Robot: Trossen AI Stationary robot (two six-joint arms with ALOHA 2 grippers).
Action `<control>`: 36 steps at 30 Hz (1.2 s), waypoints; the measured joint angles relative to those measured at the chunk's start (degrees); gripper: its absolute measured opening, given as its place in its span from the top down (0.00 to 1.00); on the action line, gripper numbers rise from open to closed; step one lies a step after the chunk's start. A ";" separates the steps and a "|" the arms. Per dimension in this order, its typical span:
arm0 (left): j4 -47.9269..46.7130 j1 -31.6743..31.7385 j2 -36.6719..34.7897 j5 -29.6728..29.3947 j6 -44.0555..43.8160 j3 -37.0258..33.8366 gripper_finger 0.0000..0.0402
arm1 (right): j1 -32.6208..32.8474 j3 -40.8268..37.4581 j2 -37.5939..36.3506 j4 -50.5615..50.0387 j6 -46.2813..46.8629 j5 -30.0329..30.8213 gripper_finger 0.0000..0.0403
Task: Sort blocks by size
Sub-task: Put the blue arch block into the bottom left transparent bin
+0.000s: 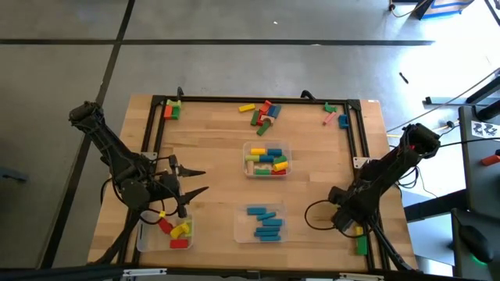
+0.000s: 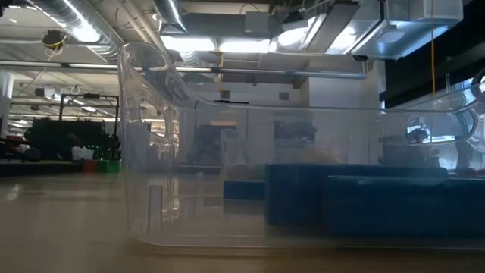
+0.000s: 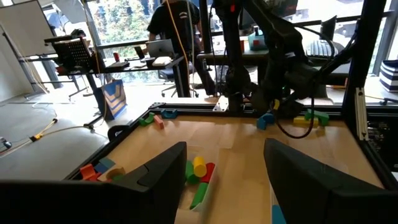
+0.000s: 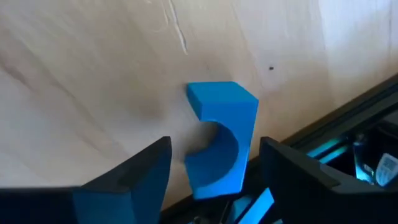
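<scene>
Blue arched block [image 4: 221, 140] sits between the lowered right end effector's [image 4: 214, 174] spread fingers.

We record two dark, near-black jointed arms of bulky rounded segments, the left arm [image 1: 117, 160] and the right arm [image 1: 383, 176]. A black cable [image 1: 312, 215] loops at 9 o'clock of the right arm's wrist. The left gripper [image 3: 227, 177] has broad, matte black wedge fingers; the right gripper [image 4: 214, 171] has matching flat-faced black fingers with angular edges.
</scene>
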 joint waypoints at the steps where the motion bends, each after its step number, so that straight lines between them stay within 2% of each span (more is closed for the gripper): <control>1: 0.00 0.00 -0.01 0.01 0.00 0.00 0.48 | 0.00 -0.47 0.00 0.26 -0.16 0.12 0.40; 5: -0.02 0.00 0.00 0.00 0.00 0.00 0.48 | 0.00 -3.00 0.02 0.43 -0.16 0.33 0.44; 13: -0.04 0.00 0.00 0.00 0.24 0.00 0.48 | 0.00 -6.56 -0.13 7.88 -2.28 -0.44 0.54; 24: -0.02 0.02 -0.01 0.01 0.24 0.00 0.48 | 0.00 -6.64 -0.04 8.71 -5.02 -0.96 0.92; 29: -0.02 0.02 0.00 0.00 0.24 0.00 0.48 | 0.00 -5.65 0.01 8.31 -5.31 -0.98 0.92; 36: -0.02 0.07 0.00 0.00 0.24 0.00 0.48 | 0.00 0.10 0.20 6.54 -8.03 1.11 0.88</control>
